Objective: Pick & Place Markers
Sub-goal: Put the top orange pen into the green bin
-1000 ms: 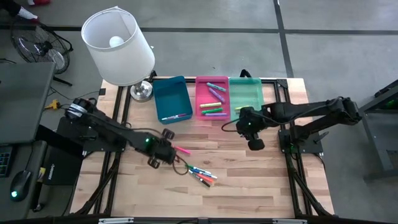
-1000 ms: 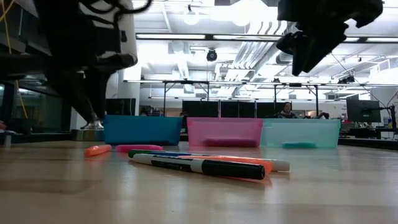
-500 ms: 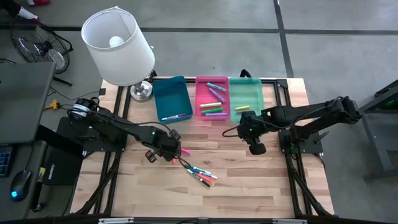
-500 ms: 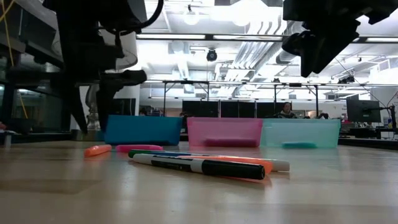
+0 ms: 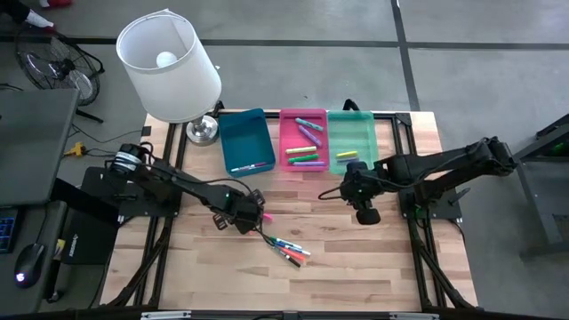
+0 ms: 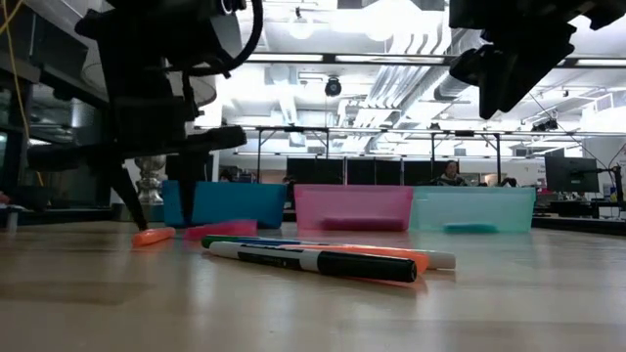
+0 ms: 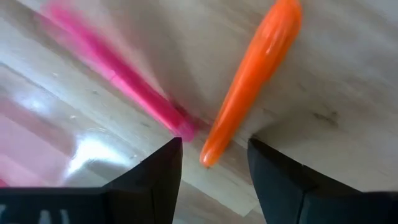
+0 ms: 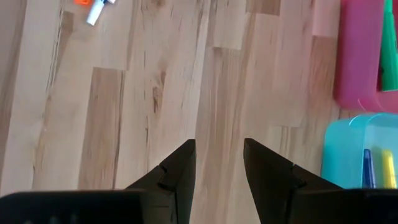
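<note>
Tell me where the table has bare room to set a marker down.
Bare wood lies along the table's near edge and between the right gripper and that edge. It is crowded by the loose markers and under the left gripper, near the pink marker.

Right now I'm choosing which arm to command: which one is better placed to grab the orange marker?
Left. The left gripper is open just above the orange marker, while the right gripper hangs over bare table with nothing between its fingers.
</note>
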Robot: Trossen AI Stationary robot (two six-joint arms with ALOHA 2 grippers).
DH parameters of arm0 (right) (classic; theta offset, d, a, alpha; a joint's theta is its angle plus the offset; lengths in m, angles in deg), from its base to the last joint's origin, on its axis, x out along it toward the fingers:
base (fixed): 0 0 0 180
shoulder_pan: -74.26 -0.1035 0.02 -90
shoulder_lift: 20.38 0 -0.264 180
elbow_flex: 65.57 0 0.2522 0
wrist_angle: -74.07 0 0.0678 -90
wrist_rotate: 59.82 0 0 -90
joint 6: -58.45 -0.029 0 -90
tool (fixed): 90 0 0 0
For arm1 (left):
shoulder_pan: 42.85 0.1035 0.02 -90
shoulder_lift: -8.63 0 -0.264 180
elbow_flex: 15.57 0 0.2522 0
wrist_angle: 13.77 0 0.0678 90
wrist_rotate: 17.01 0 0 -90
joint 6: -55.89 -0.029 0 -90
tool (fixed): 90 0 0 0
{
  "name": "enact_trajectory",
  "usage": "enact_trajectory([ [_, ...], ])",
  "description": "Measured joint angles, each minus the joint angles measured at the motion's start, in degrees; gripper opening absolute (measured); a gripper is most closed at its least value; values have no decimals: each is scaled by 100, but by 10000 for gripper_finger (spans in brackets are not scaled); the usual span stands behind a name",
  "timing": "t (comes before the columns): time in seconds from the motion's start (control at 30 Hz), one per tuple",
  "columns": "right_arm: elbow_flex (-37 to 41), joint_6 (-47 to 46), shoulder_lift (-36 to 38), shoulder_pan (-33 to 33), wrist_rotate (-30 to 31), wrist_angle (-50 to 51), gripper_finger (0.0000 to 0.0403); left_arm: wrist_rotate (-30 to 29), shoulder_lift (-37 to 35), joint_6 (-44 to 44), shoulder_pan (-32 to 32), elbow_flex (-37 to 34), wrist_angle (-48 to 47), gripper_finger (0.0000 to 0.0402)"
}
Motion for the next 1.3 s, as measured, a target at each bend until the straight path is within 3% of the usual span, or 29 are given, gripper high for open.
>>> enact_trajectory([
  [0.3, 0, -210, 2, -59, 59, 2, 123, 182, 26, -359, 2, 3, 75, 177],
  [1.17, 0, -453, 4, -252, 183, 0, 123, 1429, 39, -357, 7, 0, 247, 177],
  [1.3, 0, -528, 4, -333, 270, -2, 123, 1495, 289, -356, 7, 16, 225, 177],
])
